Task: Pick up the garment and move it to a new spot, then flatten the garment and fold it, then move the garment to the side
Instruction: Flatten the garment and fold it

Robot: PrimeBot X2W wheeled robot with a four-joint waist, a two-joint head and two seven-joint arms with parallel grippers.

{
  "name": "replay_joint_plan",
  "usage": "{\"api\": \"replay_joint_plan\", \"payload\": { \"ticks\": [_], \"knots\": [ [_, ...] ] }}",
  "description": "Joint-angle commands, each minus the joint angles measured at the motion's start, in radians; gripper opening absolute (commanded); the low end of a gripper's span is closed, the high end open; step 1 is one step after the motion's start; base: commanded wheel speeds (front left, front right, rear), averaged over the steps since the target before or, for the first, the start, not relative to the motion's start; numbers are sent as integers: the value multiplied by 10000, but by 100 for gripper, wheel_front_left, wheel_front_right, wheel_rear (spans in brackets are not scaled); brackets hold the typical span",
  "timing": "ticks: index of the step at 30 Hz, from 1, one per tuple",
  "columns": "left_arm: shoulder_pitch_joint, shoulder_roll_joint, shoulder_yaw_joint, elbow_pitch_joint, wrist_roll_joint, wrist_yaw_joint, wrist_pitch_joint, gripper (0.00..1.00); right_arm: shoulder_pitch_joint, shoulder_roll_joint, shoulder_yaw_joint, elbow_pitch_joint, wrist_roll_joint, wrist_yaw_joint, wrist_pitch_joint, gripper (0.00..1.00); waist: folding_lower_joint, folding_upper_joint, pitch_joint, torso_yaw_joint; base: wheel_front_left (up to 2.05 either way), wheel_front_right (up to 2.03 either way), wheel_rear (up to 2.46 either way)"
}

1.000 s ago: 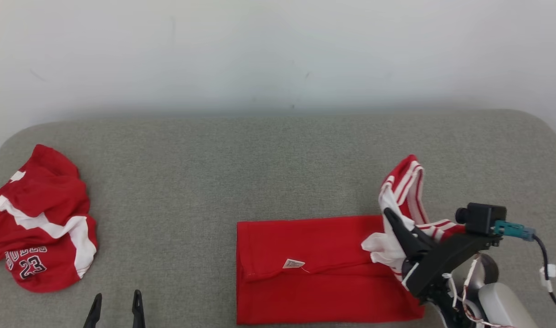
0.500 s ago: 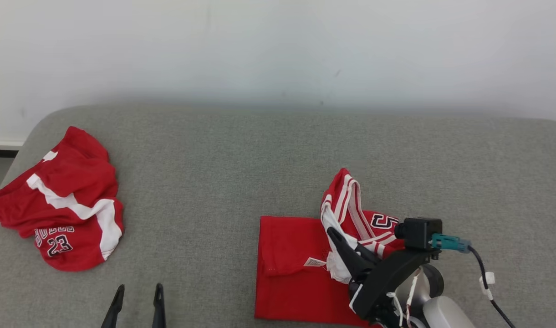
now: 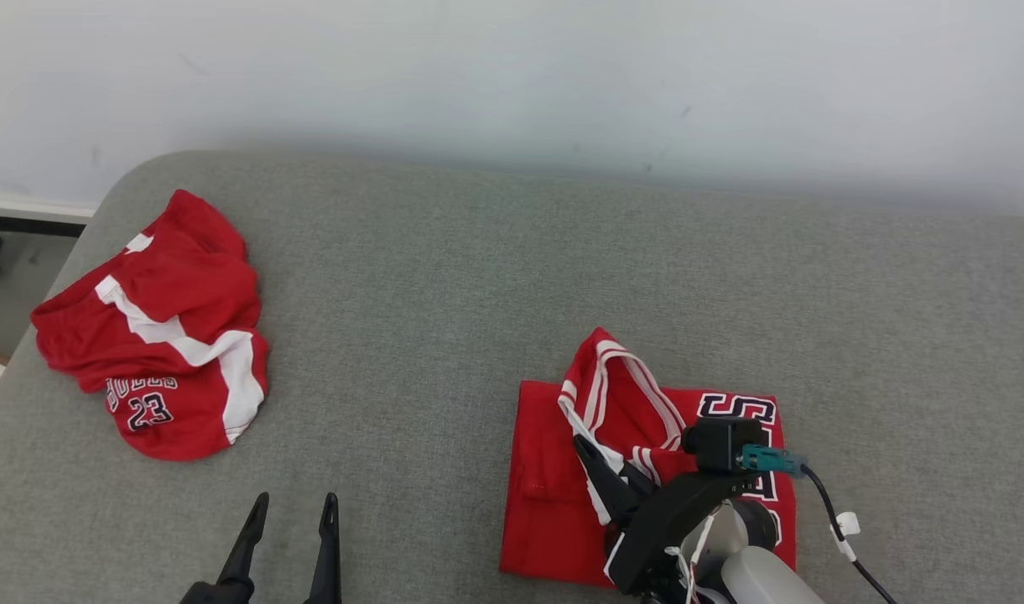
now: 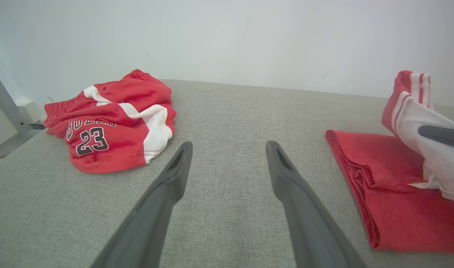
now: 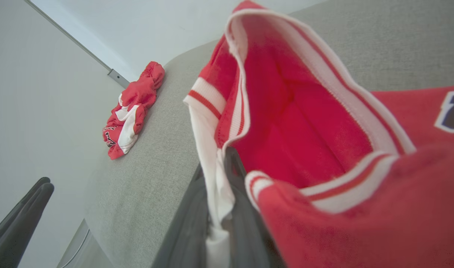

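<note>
While the right gripper (image 3: 582, 443) clenches its jaws on the red jersey (image 3: 545, 503), the left gripper (image 3: 297, 501) hangs to the jersey's left, jaws released. Red shorts (image 3: 168, 335) lie farther left.

One grey cushion (image 3: 444, 285) carries two red garments (jersey (image 3: 545, 503), shorts (image 3: 155, 352)); two grippers (left gripper (image 3: 295, 501), right gripper (image 3: 584, 446)) stand over it.

It looked like a plain indoor test room rather than a lived-in home. A wide pad (image 3: 444, 277) covered in grey woven fabric, with a rounded corner, stood against a bare white wall (image 3: 512, 75) with faint scuffs. A dark skirting strip (image 3: 25, 225) ran along the wall's foot above a grey floor (image 3: 17, 294). A red jersey (image 3: 545, 520) and crumpled red shorts (image 3: 168, 335) lay on the fabric, beside a small cabled camera (image 3: 717, 440)
</note>
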Motion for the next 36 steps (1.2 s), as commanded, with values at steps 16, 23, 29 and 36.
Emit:
{"api": "replay_joint_plan", "payload": {
  "ticks": [16,23,29,36],
  "knots": [
    [52,5,205,168,-190,69,-30,100,-1080,-142,1636,848,1352,-21,-1829,100,0,0,-92,44,0,0,0],
    [200,3,371,92,-177,60,-29,100,-1025,-931,1126,-506,1870,-21,-2524,100,0,0,-204,-205,0,0,0],
    [322,3,560,-56,-98,34,-30,100,-423,-1755,-147,-1424,1667,-21,-3097,100,0,0,-252,-412,0,0,0],
    [462,5,783,-152,27,8,-30,100,572,-2090,-1857,-1459,936,-21,-3366,100,0,0,-279,-524,0,0,0]
  ]
}}
